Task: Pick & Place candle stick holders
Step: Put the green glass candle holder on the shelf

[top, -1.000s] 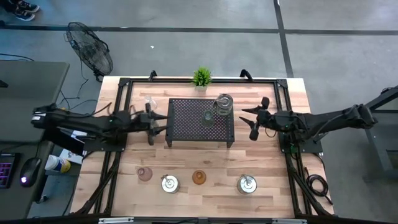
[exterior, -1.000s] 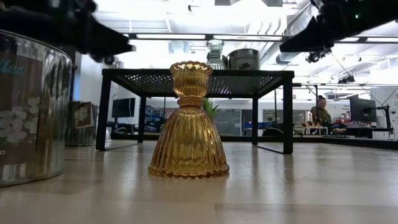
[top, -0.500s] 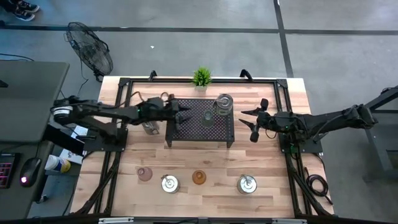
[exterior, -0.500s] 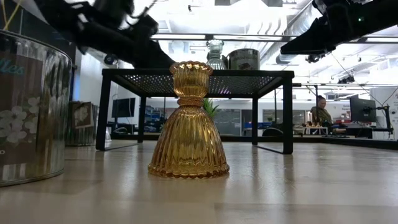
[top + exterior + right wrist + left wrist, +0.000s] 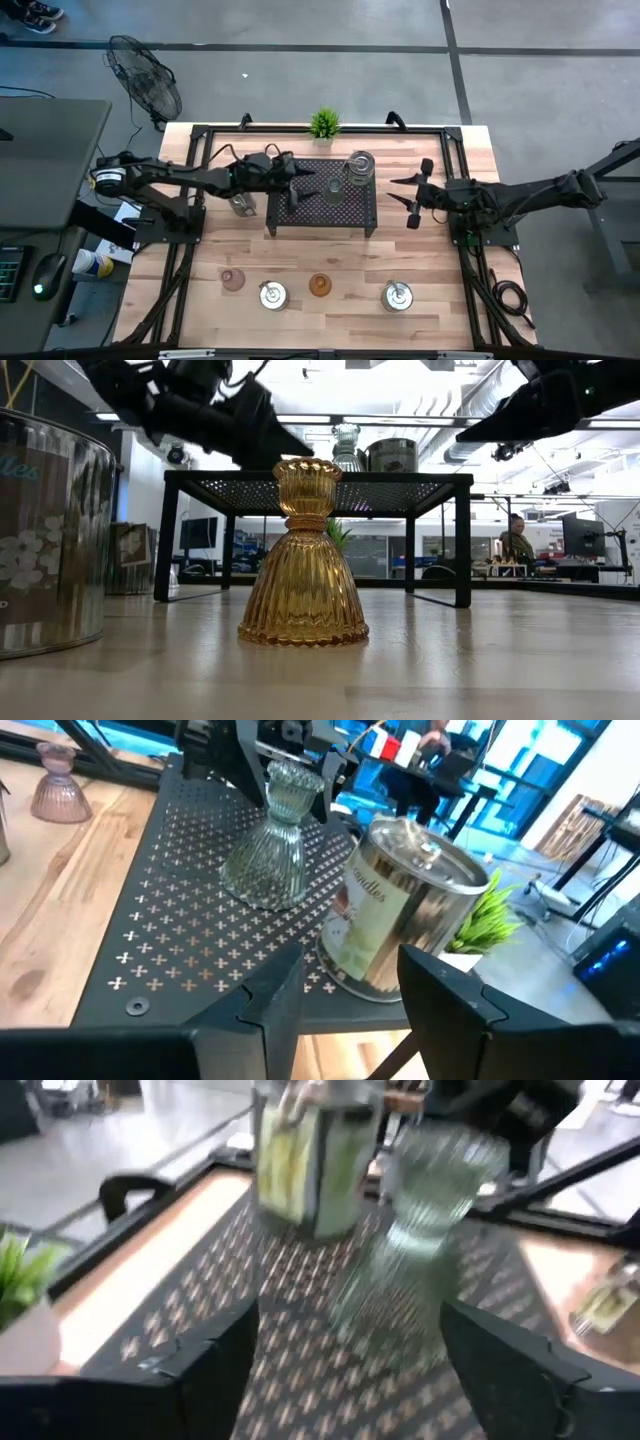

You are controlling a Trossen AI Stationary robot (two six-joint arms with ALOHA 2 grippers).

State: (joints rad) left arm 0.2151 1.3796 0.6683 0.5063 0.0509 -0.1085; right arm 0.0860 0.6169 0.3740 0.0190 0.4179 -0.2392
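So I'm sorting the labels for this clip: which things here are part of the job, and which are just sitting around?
Part of the job:
greenish glass holder on the rack
amber holder
pink holder
two silver holders
left end effector, open over the rack

Just there:
black rack
candle tin
potted plant
floor fan

Bright ceiling strips [image 5: 330, 420] glare in the low view; the left wrist view is motion-blurred, smearing the glass holder [image 5: 410, 1250].

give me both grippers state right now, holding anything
Left gripper: open, holding nothing, over the black rack and facing the greenish glass holder.
Right gripper: open, holding nothing, waiting off the rack's right side.
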